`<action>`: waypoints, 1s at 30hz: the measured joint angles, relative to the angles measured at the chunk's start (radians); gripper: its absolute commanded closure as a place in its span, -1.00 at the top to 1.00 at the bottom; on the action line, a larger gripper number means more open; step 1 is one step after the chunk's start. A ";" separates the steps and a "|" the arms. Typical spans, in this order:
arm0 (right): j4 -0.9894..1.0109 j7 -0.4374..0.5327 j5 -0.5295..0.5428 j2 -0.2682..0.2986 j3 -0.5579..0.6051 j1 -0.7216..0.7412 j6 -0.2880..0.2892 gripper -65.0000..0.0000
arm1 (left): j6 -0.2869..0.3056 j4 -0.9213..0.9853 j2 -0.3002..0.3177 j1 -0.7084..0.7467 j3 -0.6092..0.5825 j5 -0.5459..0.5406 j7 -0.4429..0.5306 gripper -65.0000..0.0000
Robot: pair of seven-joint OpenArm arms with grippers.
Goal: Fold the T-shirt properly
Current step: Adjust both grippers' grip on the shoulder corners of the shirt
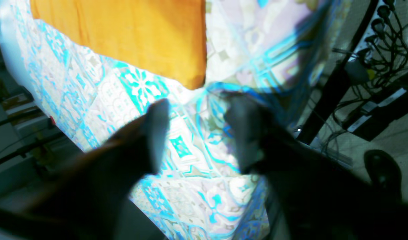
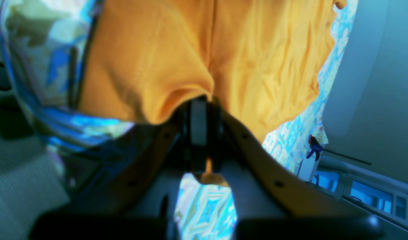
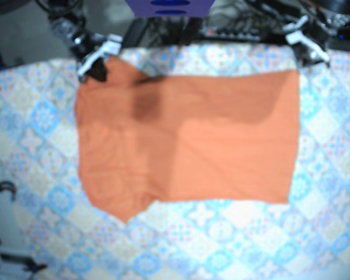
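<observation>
The orange T-shirt lies spread flat on the patterned tablecloth, partly folded, with one sleeve tip pointing to the front left. My right gripper is at the shirt's far-left corner. In the right wrist view it is shut on a bunched edge of the orange cloth. My left gripper hovers by the far-right corner. In the left wrist view it stands open with nothing between its dark fingers, and the shirt corner lies just beyond the tips.
The blue and white tablecloth covers the whole table. A blue clamp grips its edge. Cables and a power strip lie on the floor past the table's side, near a black frame bar.
</observation>
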State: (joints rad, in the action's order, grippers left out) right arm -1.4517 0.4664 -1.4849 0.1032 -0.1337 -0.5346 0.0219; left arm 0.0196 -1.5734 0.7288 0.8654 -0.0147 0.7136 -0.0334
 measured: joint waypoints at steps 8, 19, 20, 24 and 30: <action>0.000 0.000 0.000 0.000 0.000 -0.003 0.000 -1.00 | -0.006 0.021 0.000 -0.051 0.001 0.000 0.013 0.28; -0.001 0.000 0.000 -0.001 0.000 -0.008 0.000 -1.00 | 0.003 0.134 0.000 -0.150 -0.004 0.000 0.006 0.22; -0.001 0.000 0.000 -0.001 0.000 -0.008 0.000 -1.00 | 0.003 0.136 -0.002 -0.151 -0.004 0.000 0.007 0.22; -0.001 -0.001 0.000 -0.001 0.000 -0.008 0.000 -1.00 | -0.001 0.137 -0.001 -0.187 -0.047 0.000 0.000 0.22; -0.001 0.000 0.000 -0.003 0.000 -0.009 0.000 -1.00 | -0.034 0.201 0.003 -0.251 -0.129 0.005 0.030 0.22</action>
State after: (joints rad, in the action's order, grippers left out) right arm -1.4528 0.4660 -1.4845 0.1005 -0.1337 -0.5434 0.0219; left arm -0.0147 -1.3724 0.7319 0.6140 -0.1436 0.7181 -0.0032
